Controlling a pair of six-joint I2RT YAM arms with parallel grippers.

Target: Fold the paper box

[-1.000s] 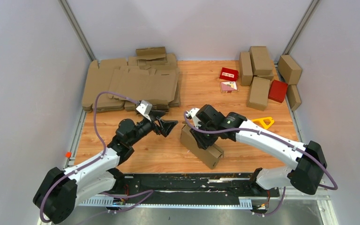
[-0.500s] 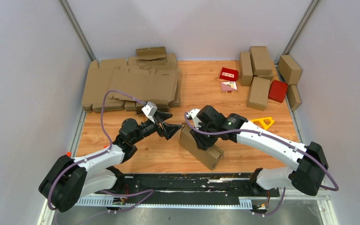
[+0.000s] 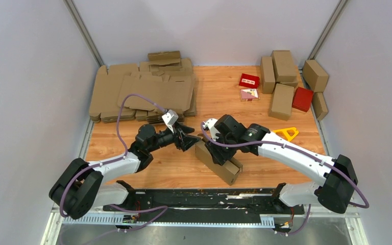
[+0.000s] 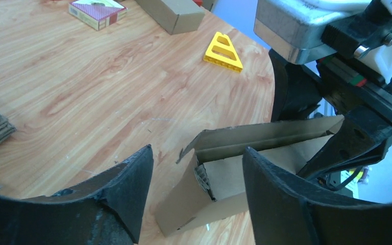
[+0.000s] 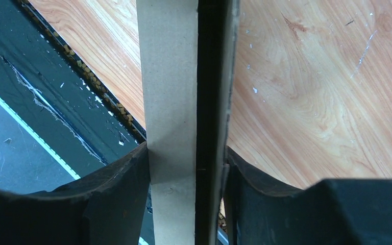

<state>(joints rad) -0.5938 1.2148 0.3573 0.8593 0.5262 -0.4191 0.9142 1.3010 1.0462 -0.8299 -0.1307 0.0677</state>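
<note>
Brown cardboard, matte and creased along die-cut score lines, makes up the paper box [image 3: 219, 163]. It stands half-formed and hollow on the wood-grain tabletop [image 3: 173, 171], lying diagonally just below the middle of the overhead view. In the left wrist view its near end gapes, with a loose flap angled over the open mouth and raw cut edges showing inside.

The right tool [image 5: 186, 150] is clamped on the box, one black finger pressed to each outer face of two thin upright walls with a dark slot between them. The left tool [image 4: 196, 153] is spread wide, its fingers straddling the open end; I see no contact.

The box looks light. It seems stiff across its panels but easy to dent or tear at the folds, and it would likely skate on the smooth wood unless pinned. The safest hold is probably a flat wall close to a crease, squeezed gently, because a loose flap edge would simply bend.

Flat blanks [image 3: 143, 92] are stacked at upper left, and a yellow triangular piece [image 3: 286, 133] lies at centre right.
</note>
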